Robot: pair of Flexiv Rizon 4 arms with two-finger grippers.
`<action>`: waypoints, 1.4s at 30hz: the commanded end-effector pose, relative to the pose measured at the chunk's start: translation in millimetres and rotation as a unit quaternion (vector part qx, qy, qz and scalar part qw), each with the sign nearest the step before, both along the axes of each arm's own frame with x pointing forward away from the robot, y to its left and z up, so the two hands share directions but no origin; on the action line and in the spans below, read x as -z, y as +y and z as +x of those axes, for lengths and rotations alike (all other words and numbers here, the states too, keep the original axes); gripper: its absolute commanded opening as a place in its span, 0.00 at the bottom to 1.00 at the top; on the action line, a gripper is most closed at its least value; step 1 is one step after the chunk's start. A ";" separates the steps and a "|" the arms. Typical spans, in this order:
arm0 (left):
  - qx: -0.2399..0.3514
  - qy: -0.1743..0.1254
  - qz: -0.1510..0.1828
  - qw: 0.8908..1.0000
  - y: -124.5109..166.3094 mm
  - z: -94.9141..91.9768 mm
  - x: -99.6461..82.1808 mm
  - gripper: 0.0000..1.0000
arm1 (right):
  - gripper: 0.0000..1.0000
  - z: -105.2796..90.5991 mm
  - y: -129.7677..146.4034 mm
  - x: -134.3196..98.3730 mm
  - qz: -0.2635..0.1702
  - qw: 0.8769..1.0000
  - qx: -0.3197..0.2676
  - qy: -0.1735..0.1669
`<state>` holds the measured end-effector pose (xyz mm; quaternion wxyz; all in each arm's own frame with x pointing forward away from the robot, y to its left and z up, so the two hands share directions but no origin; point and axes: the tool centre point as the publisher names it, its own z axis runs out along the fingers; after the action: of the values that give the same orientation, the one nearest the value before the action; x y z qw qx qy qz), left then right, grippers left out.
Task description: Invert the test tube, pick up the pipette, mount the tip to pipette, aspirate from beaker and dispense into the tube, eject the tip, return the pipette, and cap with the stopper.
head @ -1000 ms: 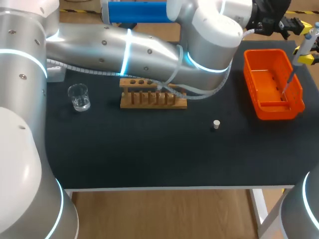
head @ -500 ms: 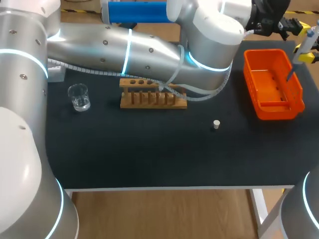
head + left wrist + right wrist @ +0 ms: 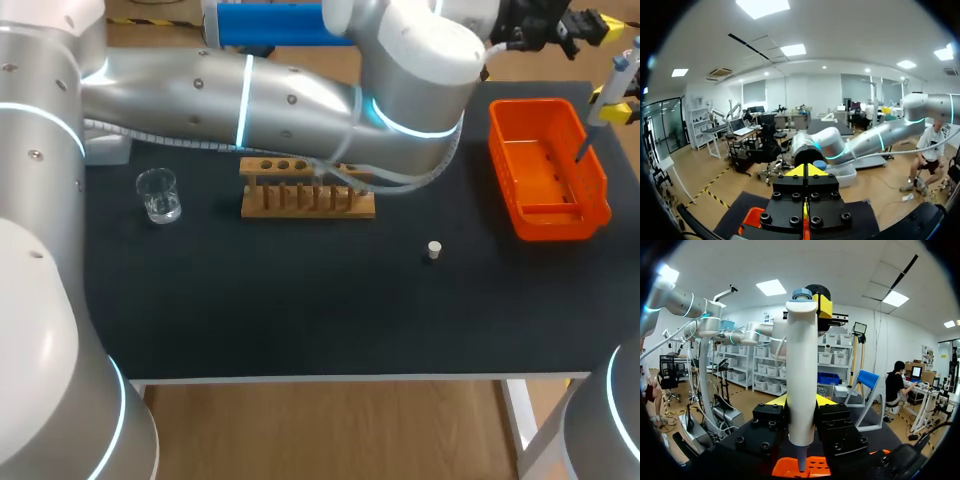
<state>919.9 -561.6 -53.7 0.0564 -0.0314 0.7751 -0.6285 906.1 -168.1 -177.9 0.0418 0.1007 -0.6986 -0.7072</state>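
Note:
My right gripper [image 3: 612, 104] at the table's far right is shut on the white pipette [image 3: 610, 95], held upright over the orange bin [image 3: 600, 205]. In the right wrist view the pipette [image 3: 801, 370] stands between the fingers of my right gripper [image 3: 801, 407], its bare grey nozzle over the bin [image 3: 790, 467]. My left gripper [image 3: 588, 24] is shut and empty, close behind the pipette's top [image 3: 822, 302]; its yellow tips [image 3: 807, 170] meet. The wooden tube rack [image 3: 307, 198] is partly hidden by my left arm. The glass beaker [image 3: 158, 195] stands far left, the white stopper [image 3: 433, 250] in the middle.
My left arm [image 3: 300, 95] stretches across the back of the black table [image 3: 300, 310], passing high over the rack. The orange bin takes up the back right corner. A white block [image 3: 105, 148] sits at the back left edge.
The long clear tip that hung from the pipette into the bin a second ago no longer shows. The pipette has risen a little, and my left arm has shifted slightly back.

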 end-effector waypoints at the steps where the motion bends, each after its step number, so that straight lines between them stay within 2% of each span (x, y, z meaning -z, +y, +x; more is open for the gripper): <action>1: 0.000 0.001 0.015 1.000 16.4 0.7 -11.4 0.62 | 0.00 0.4 -0.2 -0.9 -0.002 1.000 -0.001 0.000; 2: -0.001 0.002 0.018 1.000 19.1 1.6 -13.7 1.00 | 0.00 0.4 -0.2 -0.9 -0.002 1.000 -0.001 0.000; 13: 0.051 0.019 0.062 0.997 41.5 9.1 -29.0 1.00 | 0.00 0.4 -0.2 -0.9 -0.002 1.000 -0.001 0.000; 20: 0.070 0.027 0.047 0.996 59.6 4.7 -18.8 1.00 | 0.00 0.4 -0.2 -0.9 -0.002 1.000 -0.001 0.000; 25: 0.062 0.042 0.046 0.996 75.3 -5.1 -7.6 1.00 | 0.00 0.4 -0.2 -0.9 -0.002 1.000 -0.001 0.000; 38: 0.012 0.048 0.010 0.999 127.9 -46.2 16.8 1.00 | 0.00 0.4 -0.2 -0.9 -0.002 1.000 -0.001 0.000; 42: -0.006 0.067 0.006 0.998 134.9 -57.1 20.7 1.00 | 0.00 0.4 -0.2 -0.9 -0.002 1.000 -0.001 0.000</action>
<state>875.9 -437.7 -71.5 -0.0053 -0.0663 0.7990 -0.5976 906.1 -168.1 -177.9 0.0418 0.1007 -0.6986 -0.7072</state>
